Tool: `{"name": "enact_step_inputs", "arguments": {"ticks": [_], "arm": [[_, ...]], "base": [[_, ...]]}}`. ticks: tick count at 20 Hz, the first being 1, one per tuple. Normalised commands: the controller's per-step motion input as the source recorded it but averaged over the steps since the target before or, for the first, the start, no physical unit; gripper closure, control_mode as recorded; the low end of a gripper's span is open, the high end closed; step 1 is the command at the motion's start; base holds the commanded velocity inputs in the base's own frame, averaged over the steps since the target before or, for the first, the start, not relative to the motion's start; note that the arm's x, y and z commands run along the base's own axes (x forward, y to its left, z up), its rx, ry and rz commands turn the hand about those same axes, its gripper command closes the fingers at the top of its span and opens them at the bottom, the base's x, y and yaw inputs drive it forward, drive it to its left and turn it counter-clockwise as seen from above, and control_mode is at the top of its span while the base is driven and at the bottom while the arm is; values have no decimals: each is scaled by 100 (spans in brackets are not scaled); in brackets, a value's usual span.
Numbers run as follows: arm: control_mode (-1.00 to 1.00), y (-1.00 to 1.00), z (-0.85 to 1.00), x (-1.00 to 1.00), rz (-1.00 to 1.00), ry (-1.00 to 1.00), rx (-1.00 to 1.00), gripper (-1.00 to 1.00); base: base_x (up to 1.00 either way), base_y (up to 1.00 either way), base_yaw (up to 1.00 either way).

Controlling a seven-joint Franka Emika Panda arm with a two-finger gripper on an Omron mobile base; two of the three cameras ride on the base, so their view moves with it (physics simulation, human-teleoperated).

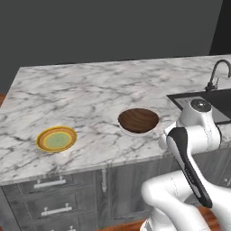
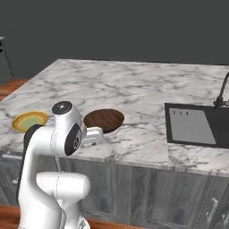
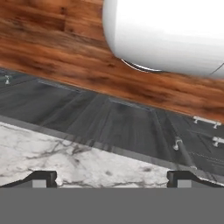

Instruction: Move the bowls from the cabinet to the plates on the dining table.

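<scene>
The brown wooden bowl [image 1: 138, 120] sits on a pale plate [image 1: 135, 132] near the front edge of the marble dining table [image 1: 90, 94]. Well to its left lies the yellow plate [image 1: 56, 139], with nothing on it. A black sink [image 2: 197, 125] with a dark tap [image 1: 216, 74] is set into the top on the other side. The gripper [image 3: 112, 177] hangs over the table's edge, its fingers spread wide and holding nothing, above grey drawers [image 3: 131, 127] and wooden floor [image 3: 52, 48].

Black sink [image 2: 197, 126], dark faucet [image 1: 218, 72]
</scene>
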Motion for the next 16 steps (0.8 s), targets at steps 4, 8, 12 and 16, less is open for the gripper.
{"name": "enact_step_inputs", "arguments": {"ticks": [4,8,12,16], "arm": [[100,0,0,0,0,0,0,-100],[100,0,0,0,0,0,0,-100],[100,0,0,0,0,0,0,-100],[100,0,0,0,0,0,0,-100]], "base": [[-23,77,0],[-18,97,0],[-20,100,0],[-16,100,0]]}}
